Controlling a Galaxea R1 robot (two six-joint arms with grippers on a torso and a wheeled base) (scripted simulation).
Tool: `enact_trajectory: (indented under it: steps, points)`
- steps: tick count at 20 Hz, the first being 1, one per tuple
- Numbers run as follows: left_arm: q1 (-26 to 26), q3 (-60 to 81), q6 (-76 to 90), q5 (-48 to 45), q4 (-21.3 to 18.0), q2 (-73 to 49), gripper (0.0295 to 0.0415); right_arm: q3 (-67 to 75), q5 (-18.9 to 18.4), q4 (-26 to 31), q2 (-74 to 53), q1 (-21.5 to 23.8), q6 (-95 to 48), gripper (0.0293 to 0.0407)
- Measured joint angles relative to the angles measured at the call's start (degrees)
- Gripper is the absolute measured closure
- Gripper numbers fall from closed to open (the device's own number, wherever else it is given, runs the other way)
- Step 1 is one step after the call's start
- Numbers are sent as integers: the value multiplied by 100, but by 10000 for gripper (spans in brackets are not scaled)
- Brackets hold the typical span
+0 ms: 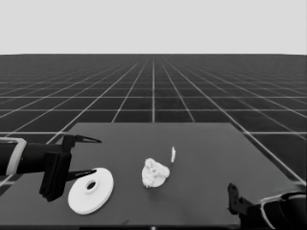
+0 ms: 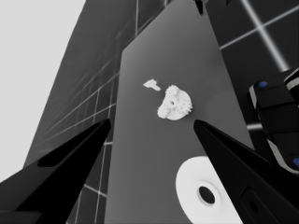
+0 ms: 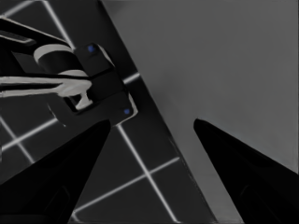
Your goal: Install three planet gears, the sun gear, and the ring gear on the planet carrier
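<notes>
1. I see the left gripper (image 1: 91, 155) at the table's left end with its two fingers spread wide and nothing between them; its arm comes in from the left edge.
2. Just under and beside its nearer finger lies the larger round part (image 1: 91, 190), flat on the table (image 1: 201, 143), central hole up. In the left wrist view the same disc (image 2: 198, 196) sits close by one finger, partly cut off by the picture's edge. I cannot tell whether the fingertip touches its rim; the disc is not gripped.
3. Farther out from the left jaws, toward the table's middle, is the smaller round part (image 1: 155, 173) with gears (image 1: 152, 166) heaped on it as a lumpy white cluster. The left wrist view shows toothed edges around it (image 2: 175, 102); I cannot count the gears.
4. Just past that cluster, away from me, the thin white piece (image 1: 173, 154) stands apart from it, near but not touching.
5. The right gripper (image 3: 152, 123) is at the table's near right corner, jaws wide and holding nothing, well apart from every part. Between its fingers I see only bare table edge and floor grid.
</notes>
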Motion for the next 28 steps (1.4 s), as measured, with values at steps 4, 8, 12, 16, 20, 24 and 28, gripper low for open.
enact_trajectory:
  steps: [4,8,12,16,20,24,28]
  points:
    - [-132,-60,-2780,2449,1685,226,315,170,51,-94,-191,-72,-138,315]
    - [7,-2405,-8310,5506,-1828,2053,322,189,58,-105,-213,-79,-154,315]
    - [152,-3165,-8570,5416,-2394,2207,326,192,59,-107,-215,-80,-156,315]
    - [2530,-3443,-8538,4436,-276,2308,326,192,59,-107,-215,-80,-156,315]
    - [3024,-3883,-8407,4166,102,2510,326,192,59,-107,-215,-80,-156,315]
    - [3072,-3941,-8390,4131,141,2538,361,192,59,-107,-215,-80,-156,315]
    - [3071,-3946,-8388,4129,144,2540,362,192,59,-107,-215,-80,-156,315]
